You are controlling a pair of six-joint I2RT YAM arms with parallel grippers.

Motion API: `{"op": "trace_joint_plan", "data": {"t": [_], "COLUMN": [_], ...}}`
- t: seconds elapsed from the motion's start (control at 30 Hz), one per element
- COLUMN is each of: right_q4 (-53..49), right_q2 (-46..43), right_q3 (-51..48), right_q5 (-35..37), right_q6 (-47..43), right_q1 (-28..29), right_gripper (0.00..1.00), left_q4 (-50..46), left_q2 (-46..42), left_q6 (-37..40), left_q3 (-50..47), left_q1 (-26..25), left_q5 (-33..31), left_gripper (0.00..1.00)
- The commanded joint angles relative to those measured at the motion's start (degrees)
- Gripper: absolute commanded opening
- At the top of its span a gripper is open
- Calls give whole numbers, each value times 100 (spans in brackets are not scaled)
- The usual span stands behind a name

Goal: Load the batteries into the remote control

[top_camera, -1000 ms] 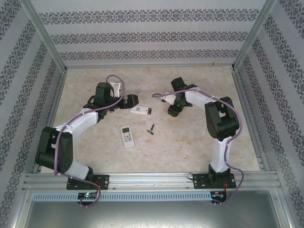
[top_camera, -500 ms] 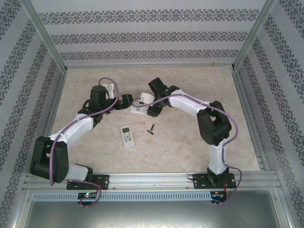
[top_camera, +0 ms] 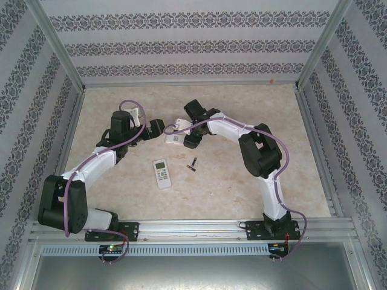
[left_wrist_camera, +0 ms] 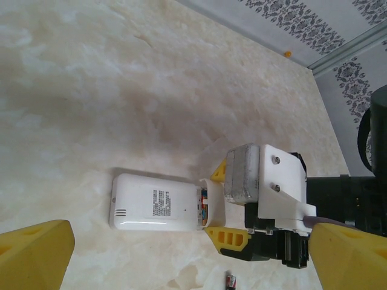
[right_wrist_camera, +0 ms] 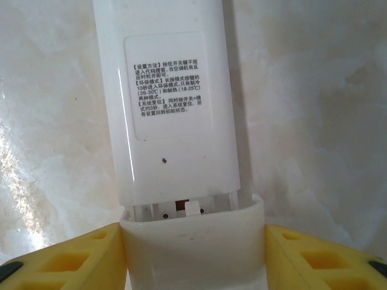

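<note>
A white remote point(left_wrist_camera: 154, 202) lies face down on the table, its back label up point(right_wrist_camera: 172, 109). Its battery cover point(right_wrist_camera: 193, 248) is slid partly off the end, and a brownish-copper bit shows in the gap point(right_wrist_camera: 184, 207). My right gripper point(right_wrist_camera: 193, 237) is shut on the cover, with a yellow fingertip point(left_wrist_camera: 233, 238) on each side. My left gripper point(left_wrist_camera: 190, 241) hangs open and wide above the remote's other end point(top_camera: 156, 127), touching nothing. Small dark batteries point(top_camera: 193, 164) point(left_wrist_camera: 230, 281) lie loose on the table, one of them near the right gripper.
A second white remote point(top_camera: 161, 173) lies face up, buttons showing, nearer the arm bases. Patterned walls and a metal frame point(top_camera: 66, 66) close in the table on three sides. An orange speck point(left_wrist_camera: 287, 54) sits by the back wall.
The right arm swung left from open table to the face-down remote with its cover in the gripper. The left gripper drew back a little to the left, away from the remote.
</note>
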Motion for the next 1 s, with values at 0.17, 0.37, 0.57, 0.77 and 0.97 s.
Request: {"op": "trace_joint_plan", "data": {"t": [0.17,0.37,0.57,0.77,0.97], "right_q4": [-282,-313,-103,556,1604], "right_q2": [179,98,-337,-1107,-1616], "right_q3": [201,201,200,-303,-1794], "right_q5": [-54,-25,-165,-272,-352], "right_q6": [-46,-33,316,2395,5712], "right_q1": [51,70,73,-81,-310], "right_gripper": [59,67,75,74,61], "left_q4": [302,405,411,-319,-1316], "left_q2": [-17,29,172,641,1450], "left_q6": [-127,-188,-208,-66,257], "left_q3": [-55,-88,-40,400,1230], "left_q1": [95,97,95,99,66], "left_q5": [111,134,211,175,293], "left_gripper": [100,100,100,95,80]}}
